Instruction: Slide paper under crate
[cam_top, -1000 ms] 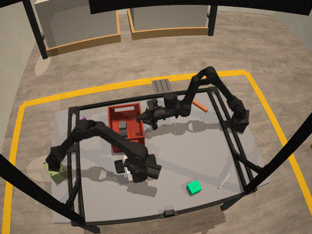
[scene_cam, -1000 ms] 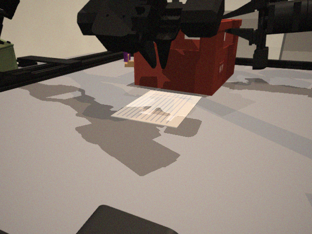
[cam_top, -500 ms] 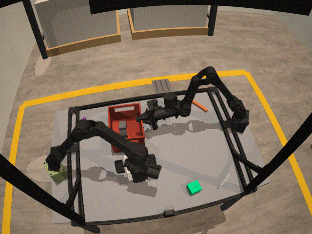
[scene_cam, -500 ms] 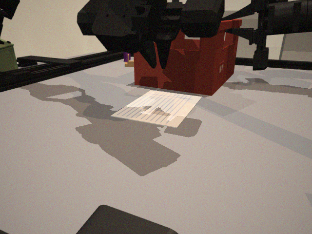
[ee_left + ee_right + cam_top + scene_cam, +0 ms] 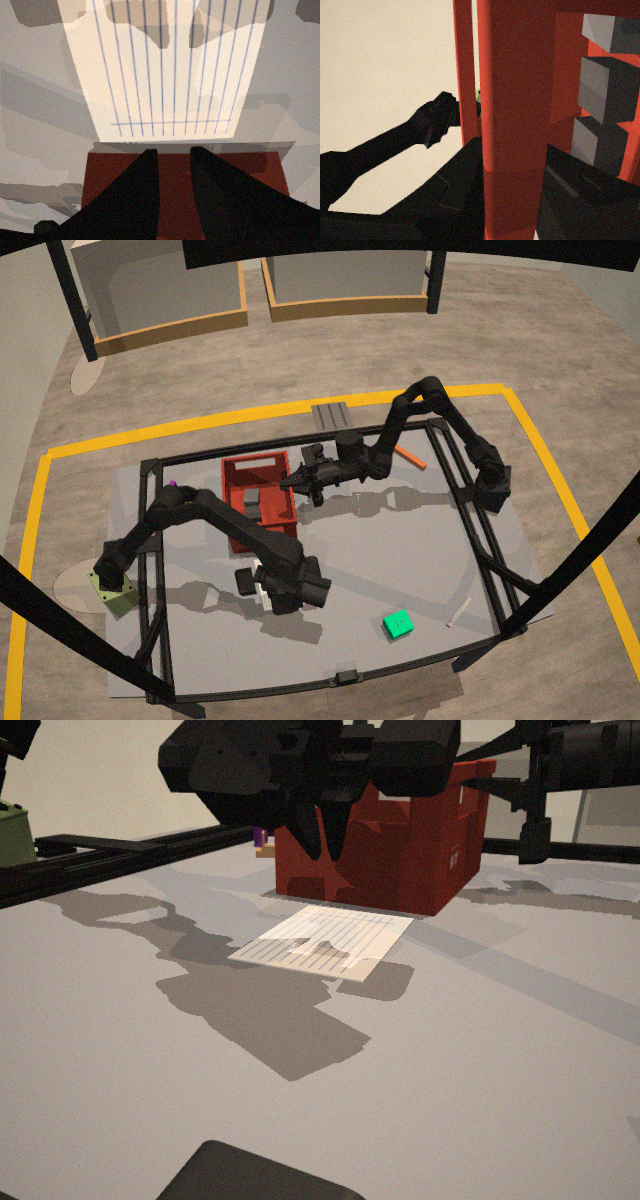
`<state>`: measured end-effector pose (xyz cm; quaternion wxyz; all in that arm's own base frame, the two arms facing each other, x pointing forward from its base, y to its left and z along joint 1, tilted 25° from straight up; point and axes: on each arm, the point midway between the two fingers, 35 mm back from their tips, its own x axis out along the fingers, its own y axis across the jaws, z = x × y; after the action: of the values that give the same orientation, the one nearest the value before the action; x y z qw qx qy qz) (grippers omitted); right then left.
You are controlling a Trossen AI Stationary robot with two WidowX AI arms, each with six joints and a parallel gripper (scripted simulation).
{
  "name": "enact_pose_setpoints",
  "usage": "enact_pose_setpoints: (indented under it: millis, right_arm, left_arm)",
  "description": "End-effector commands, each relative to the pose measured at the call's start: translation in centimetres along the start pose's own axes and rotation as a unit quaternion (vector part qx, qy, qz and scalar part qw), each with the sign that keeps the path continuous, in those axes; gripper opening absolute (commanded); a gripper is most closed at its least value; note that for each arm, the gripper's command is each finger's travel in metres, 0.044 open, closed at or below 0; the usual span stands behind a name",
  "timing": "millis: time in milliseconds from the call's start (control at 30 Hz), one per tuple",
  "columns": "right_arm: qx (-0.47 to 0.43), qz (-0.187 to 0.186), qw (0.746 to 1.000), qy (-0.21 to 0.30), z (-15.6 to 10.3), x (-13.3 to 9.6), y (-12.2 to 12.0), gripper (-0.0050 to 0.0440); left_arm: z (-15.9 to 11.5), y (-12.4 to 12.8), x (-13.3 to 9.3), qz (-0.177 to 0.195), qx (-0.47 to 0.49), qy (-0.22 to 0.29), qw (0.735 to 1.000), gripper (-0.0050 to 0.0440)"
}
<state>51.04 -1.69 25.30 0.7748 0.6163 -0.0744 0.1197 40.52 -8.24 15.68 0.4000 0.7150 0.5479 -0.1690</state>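
Grey table (image 5: 361, 643) (image 5: 465, 1055) (image 5: 30, 150) bears a red crate (image 5: 276, 506) (image 5: 379, 864) (image 5: 174, 200) (image 5: 515, 100), long axis pointing toward the paper (image 5: 265, 601) (image 5: 325, 937) (image 5: 167, 75)
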Motion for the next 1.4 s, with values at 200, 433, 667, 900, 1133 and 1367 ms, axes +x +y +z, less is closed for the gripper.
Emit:
enact_pose_setpoints:
  millis: [200,433,667,900,1133,1367]
  right_arm:
    - [0.002,-0.008,1.0,-0.002,0.0,0.3,0.5,0.0]
    - [0.007,-0.032,0.999,-0.004,0.1,1.0,1.2,0.0]
    - [0.008,-0.039,0.999,-0.004,0.1,1.1,1.9,0.0]
    - [0.008,-0.039,0.999,-0.004,0.1,1.1,2.0,0.0]
    - [0.008,-0.039,0.999,-0.004,0.1,1.0,2.2,0.0]
    - [0.008,-0.039,0.999,-0.004,0.1,1.0,2.3,0.0]
  left_arm:
    - [0.0,0.0,0.0,0.0,0.002,0.002,1.0,0.006]
    - [0.0,0.0,0.0,0.0,0.002,0.002,1.0,0.006]
    - [0.0,0.0,0.0,0.0,0.002,0.002,1.0,0.006]
    - [0.0,0.0,0.0,0.0,0.002,0.002,1.0,0.006]
    - [0.0,0.0,0.0,0.0,0.002,0.002,1.0,0.006]
    - [0.0,0.0,0.0,0.0,0.002,0.002,1.0,0.006]
